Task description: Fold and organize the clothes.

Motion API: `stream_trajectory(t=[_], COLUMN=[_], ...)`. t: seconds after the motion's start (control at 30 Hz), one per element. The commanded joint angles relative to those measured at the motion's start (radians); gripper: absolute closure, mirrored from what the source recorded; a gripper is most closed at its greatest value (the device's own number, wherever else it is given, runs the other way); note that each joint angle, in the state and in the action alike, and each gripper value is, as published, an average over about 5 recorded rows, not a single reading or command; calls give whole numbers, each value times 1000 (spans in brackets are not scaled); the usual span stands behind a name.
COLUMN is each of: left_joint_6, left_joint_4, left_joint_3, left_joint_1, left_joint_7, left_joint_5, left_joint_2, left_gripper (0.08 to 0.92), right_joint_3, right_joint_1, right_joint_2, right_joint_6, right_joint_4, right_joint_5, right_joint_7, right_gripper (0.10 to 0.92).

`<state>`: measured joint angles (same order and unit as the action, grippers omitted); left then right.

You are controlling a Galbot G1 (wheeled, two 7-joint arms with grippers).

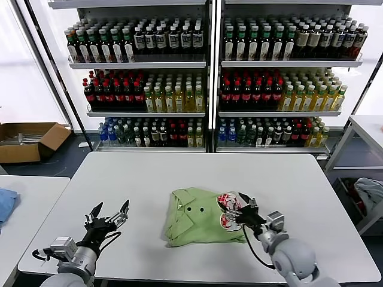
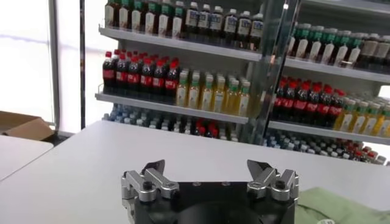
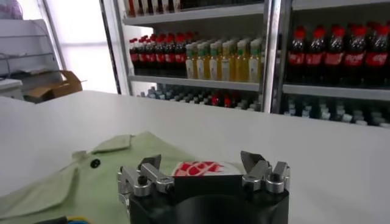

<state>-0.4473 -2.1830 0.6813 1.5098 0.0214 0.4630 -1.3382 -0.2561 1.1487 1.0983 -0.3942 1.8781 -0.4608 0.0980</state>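
Behind the bench stand tall white metal shelf racks (image 1: 209, 66) packed with rows of drink bottles with dark, red, yellow and green contents; their labels are too small to read. The wide white rectangular bench (image 1: 149, 179) carries the folded light green short-sleeved polo shirt (image 1: 200, 220), which lies flat near the middle, a little toward the right side, its long axis roughly along the near edge; its small dark buttons face up and its red-and-white printed graphic (image 1: 228, 210) is turned to the right end, the print not legible. An open brown cardboard box (image 1: 30, 140) sits on the floor beyond the far left corner, and a blue cloth (image 1: 6, 203) lies on a neighbouring white table at left. The right tool (image 1: 244, 210) hovers at the graphic end of the shirt, its fingers spread wide and holding nothing. The left tool (image 1: 111, 214) hangs over bare bench near the near left corner, well apart from the shirt, also wide open and empty.
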Motion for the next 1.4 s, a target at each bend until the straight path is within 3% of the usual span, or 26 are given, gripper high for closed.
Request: stream_trajectory(t=[0.03, 0.5, 0.73, 0.97, 1.4], left_joint_6=[8, 1, 1, 16, 44], left_joint_4=[-8, 0, -2, -1, -29], left_joint_3=[12, 7, 13, 39, 46], left_joint_1=[44, 30, 22, 26, 11], left_joint_7=[-3, -3, -5, -36, -124], left_joint_5=[9, 29, 38, 36, -10], left_joint_2=[-13, -10, -1, 17, 16], left_gripper=[177, 177, 177, 177, 177], right_joint_3=[168, 149, 76, -165, -592], right_joint_1=[-121, -78, -41, 72, 421], right_joint_2=[164, 134, 121, 74, 121], right_joint_6=[-36, -52, 44, 135, 296], right_joint_4=[-122, -93, 48, 190, 212], right_joint_5=[56, 76, 74, 63, 16], right_joint_7=[-89, -95, -79, -47, 100], right_gripper=[203, 203, 203, 203, 203])
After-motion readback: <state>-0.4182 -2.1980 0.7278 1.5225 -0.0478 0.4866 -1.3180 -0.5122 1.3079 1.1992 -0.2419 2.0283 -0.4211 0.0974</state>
